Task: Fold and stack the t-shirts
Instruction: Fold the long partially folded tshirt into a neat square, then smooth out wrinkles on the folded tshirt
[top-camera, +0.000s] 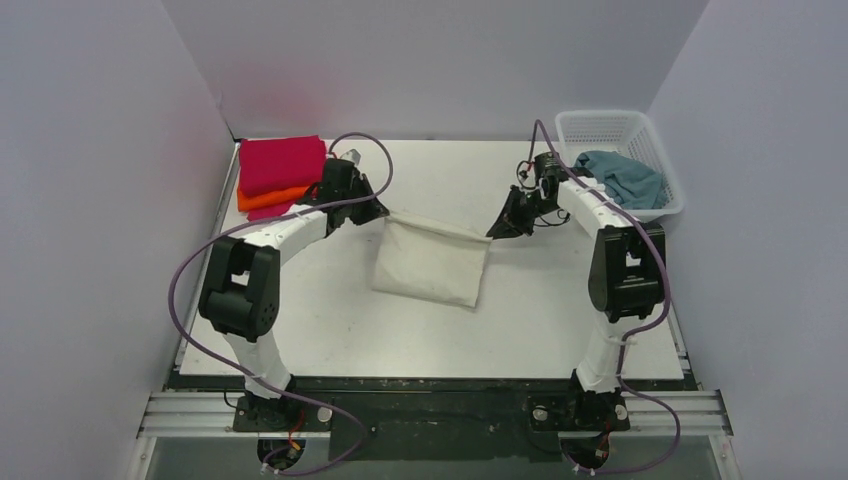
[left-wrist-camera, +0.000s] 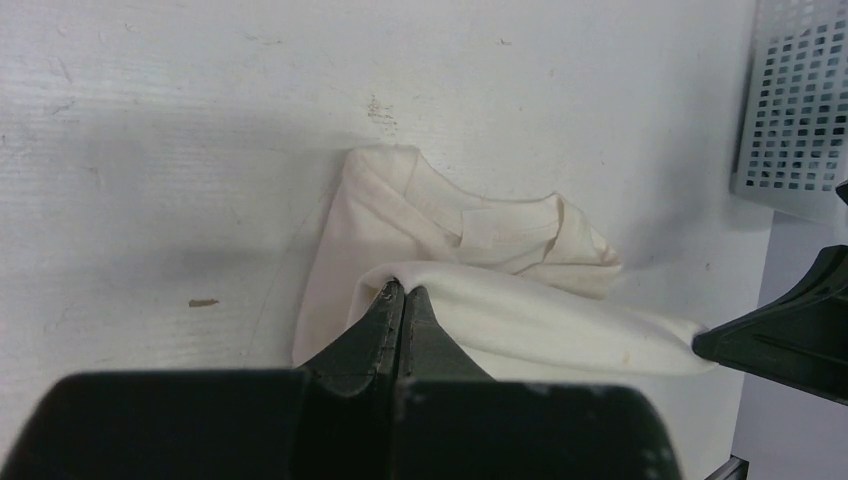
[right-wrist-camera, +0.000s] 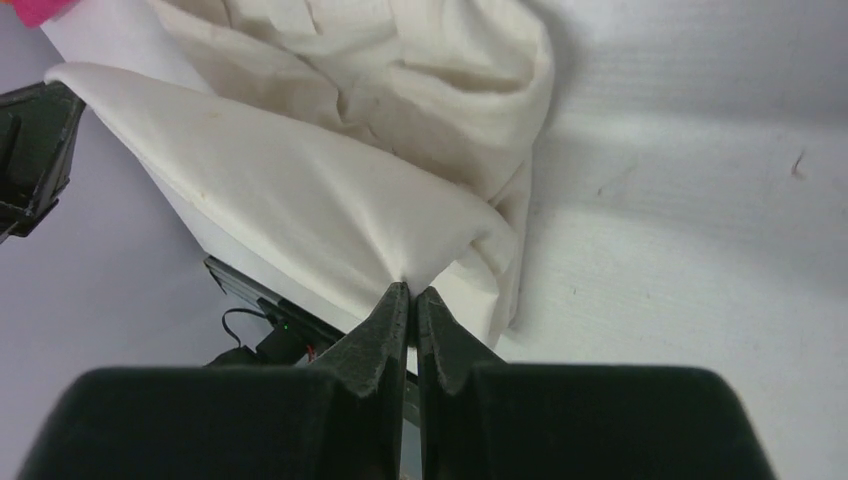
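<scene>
A cream t-shirt hangs stretched between both grippers over the middle of the table, its lower part resting on the surface. My left gripper is shut on its left top corner. On the other top corner my right gripper is shut. The left wrist view shows the collar lying on the table below the raised edge. Folded magenta-pink and orange t-shirts sit stacked at the back left. A grey-blue t-shirt lies crumpled in the basket.
A white plastic mesh basket stands at the back right corner, just behind my right arm. Grey walls close in the table on three sides. Purple cables loop off both arms.
</scene>
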